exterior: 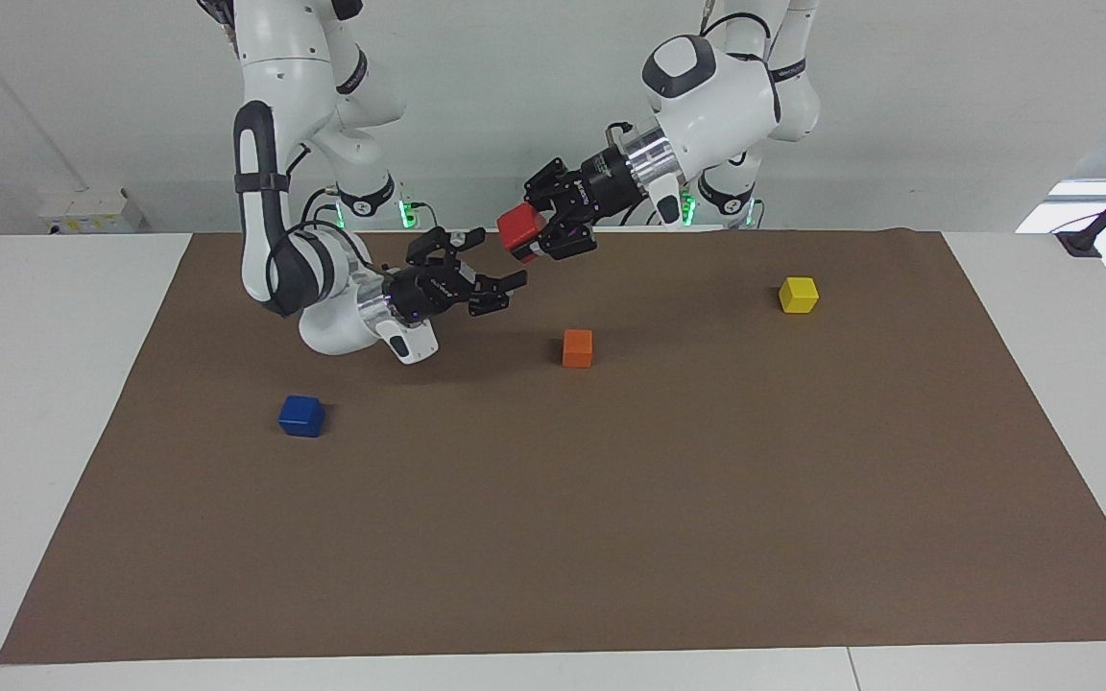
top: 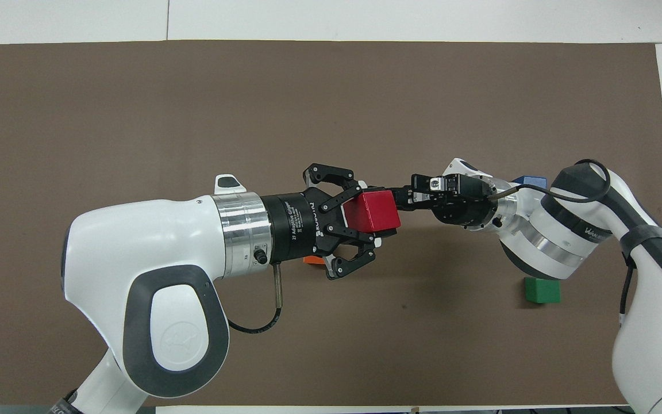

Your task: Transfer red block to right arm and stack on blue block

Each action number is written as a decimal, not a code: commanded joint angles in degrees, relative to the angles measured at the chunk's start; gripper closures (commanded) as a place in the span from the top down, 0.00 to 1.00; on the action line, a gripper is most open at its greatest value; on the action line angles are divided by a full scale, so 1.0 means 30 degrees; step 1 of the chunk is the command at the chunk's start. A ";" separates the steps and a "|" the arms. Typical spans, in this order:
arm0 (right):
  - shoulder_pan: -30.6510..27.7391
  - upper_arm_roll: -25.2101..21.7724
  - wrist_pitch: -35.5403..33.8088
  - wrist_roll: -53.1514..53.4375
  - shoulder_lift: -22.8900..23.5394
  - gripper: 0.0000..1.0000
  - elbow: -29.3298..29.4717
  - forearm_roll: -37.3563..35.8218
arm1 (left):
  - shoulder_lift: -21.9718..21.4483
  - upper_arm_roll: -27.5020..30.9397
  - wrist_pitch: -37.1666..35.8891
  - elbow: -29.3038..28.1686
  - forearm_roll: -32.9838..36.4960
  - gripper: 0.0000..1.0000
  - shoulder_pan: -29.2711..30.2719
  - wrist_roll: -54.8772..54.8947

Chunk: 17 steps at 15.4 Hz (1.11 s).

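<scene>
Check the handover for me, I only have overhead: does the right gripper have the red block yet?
Observer: Not yet. From the facing view, the right gripper is open and sits slightly lower than the red block, with a small gap between them.
Operator: There's an orange sliver under the left gripper. What is it?
Observer: An orange block resting on the mat, well below the left gripper, which is shut on the red block.
Operator: The blue block is mostly covered for me.
Observer: The blue block stands alone on the mat toward the right arm's end, with nothing on it.
</scene>
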 commanded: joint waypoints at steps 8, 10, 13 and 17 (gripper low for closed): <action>0.0546 0.0020 0.0724 -0.1292 -0.0451 1.00 -0.0454 0.0461 | 0.0449 0.0054 0.2200 0.0126 -0.0441 0.00 -0.0888 0.1982; 0.0546 0.0020 0.0724 -0.1292 -0.0451 1.00 -0.0454 0.0461 | 0.0508 0.0054 0.2171 0.0156 -0.0441 0.00 -0.0830 0.1982; 0.0546 0.0020 0.0724 -0.1292 -0.0422 0.93 -0.0425 0.0461 | 0.0975 0.0054 0.2112 0.0534 -0.0353 0.00 -0.0654 0.1982; 0.0546 0.0020 0.0724 -0.1293 -0.0422 0.00 -0.0395 0.0461 | 0.1475 0.0055 0.2083 0.1034 -0.0294 0.00 -0.0595 0.1953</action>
